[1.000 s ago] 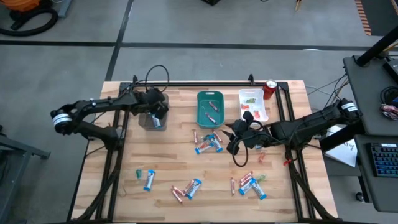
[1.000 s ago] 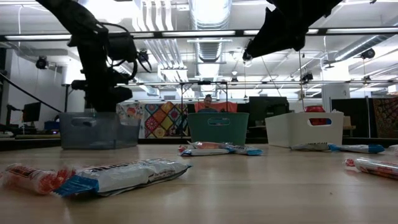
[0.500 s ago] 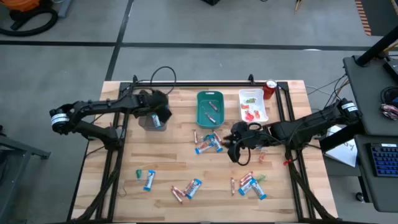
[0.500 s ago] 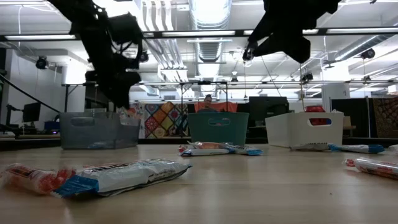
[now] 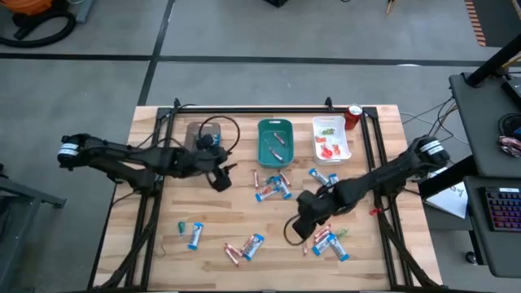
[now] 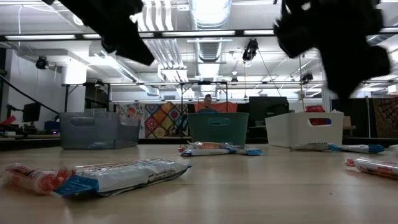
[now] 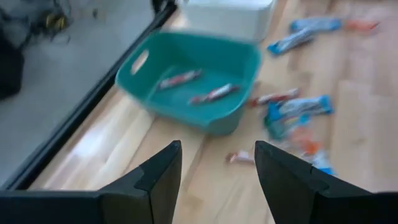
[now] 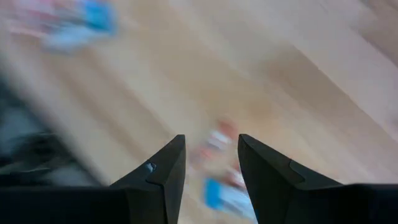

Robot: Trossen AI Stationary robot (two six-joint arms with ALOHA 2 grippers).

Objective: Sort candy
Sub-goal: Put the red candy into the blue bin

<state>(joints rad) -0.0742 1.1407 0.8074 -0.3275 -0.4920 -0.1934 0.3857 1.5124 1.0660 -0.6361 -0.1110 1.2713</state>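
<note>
left end effector (image 5: 220, 175) hangs over the desk (image 5: 212, 207) mid-left, fingers (image 7: 155, 177) spread w/ nothing btwn them, facing the teal tray (image 7: 193, 87) which holds two candy sticks. right end effector (image 5: 308, 221) hovers near the front-right of the desk, fingers (image 8: 267, 171) apart, empty, above loose candy (image 5: 326, 241). more candy lies mid-desk (image 5: 273, 187) & at front-left (image 5: 195, 235). white tray (image 5: 331, 138) at the back edge holds red & green pieces.

Trays: three, one clear (image 5: 198, 134), one teal (image 5: 275, 142), one white (image 5: 331, 138). Red can (image 5: 353, 116): one, beside the white tray. Teal tray holds two sticks (image 7: 193, 86). Blue-and-white bars (image 5: 195, 236) loose on the table (image 5: 163, 203): about nine. Arms: two.
</note>
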